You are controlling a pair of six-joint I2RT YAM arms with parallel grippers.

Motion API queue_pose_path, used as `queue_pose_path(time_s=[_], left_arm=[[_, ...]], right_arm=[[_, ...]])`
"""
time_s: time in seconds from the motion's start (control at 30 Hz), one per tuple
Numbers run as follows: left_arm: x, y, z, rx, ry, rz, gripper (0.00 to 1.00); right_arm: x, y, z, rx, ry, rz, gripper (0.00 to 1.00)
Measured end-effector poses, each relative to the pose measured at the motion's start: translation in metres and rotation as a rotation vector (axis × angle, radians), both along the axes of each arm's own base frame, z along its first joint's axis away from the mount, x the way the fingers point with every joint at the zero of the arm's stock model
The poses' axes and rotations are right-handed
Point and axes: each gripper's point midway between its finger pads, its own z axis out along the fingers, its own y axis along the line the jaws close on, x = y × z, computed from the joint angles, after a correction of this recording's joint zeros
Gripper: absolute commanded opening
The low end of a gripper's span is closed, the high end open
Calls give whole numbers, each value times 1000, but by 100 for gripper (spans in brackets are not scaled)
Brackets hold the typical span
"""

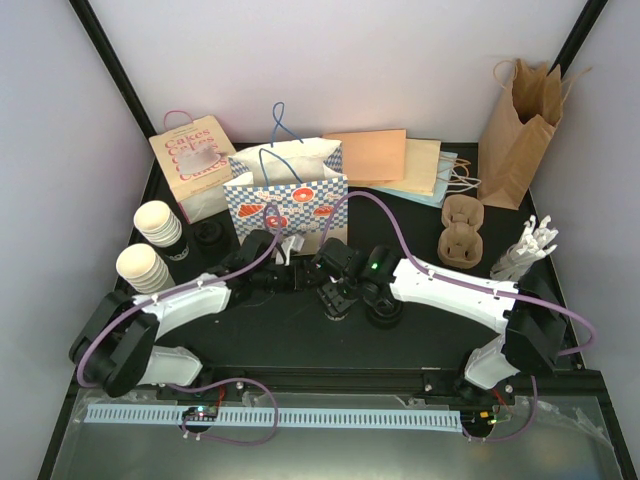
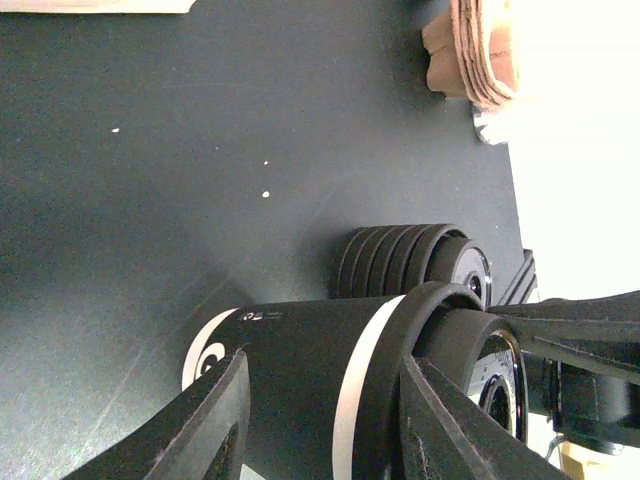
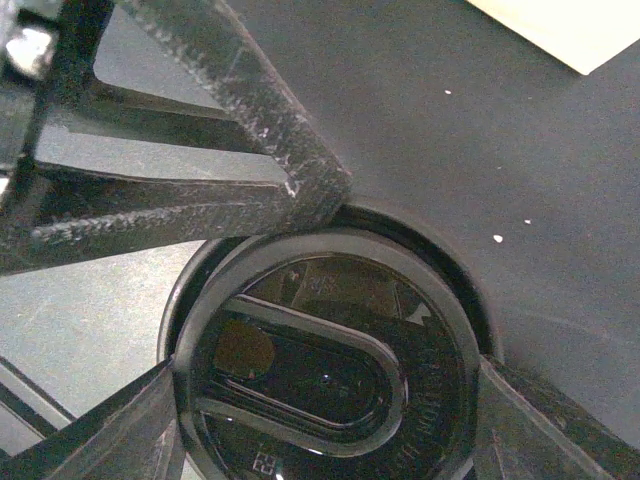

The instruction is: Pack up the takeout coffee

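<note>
Black worktop (image 1: 300, 345) carrying everything. Tall brown paper bag (image 1: 520, 130) standing at back right. Blue-and-white checked paper bag (image 1: 290, 195) standing at back middle. Left arm (image 1: 190, 305) and right arm (image 1: 450, 290) meeting in front of checked bag. Brown cardboard cup tray (image 1: 462, 232) lying on right. Two stacks of cream-white ribbed paper cups (image 1: 158, 222) sitting on left. Black paper cup with white band (image 2: 300, 350) sitting mid-worktop. Left jaws half open, hugging its sides. Round black plastic lid (image 3: 400, 300) sitting on cup's top. Right jaws wide, pinching lid's rim. Stack of black lids (image 2: 400, 260) sitting just right of cup.

Table (image 1: 300, 345) holds bags (image 1: 287, 195), cups (image 1: 158, 222), lids (image 2: 395, 262), carrier (image 1: 462, 232).
</note>
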Motion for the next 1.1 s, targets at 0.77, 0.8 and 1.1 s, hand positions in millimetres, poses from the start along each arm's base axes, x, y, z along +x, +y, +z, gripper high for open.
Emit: queue_pose_path(time_s=[0.77, 0.8, 1.1], left_arm=[[-41, 15, 2, 36, 5, 39, 42], [-45, 15, 2, 37, 10, 30, 42], [-74, 19, -1, 60, 54, -31, 45]], right_arm=[[-2, 2, -1, 7, 8, 9, 68], [-2, 2, -1, 7, 8, 9, 69], [-1, 4, 0, 13, 7, 5, 68]])
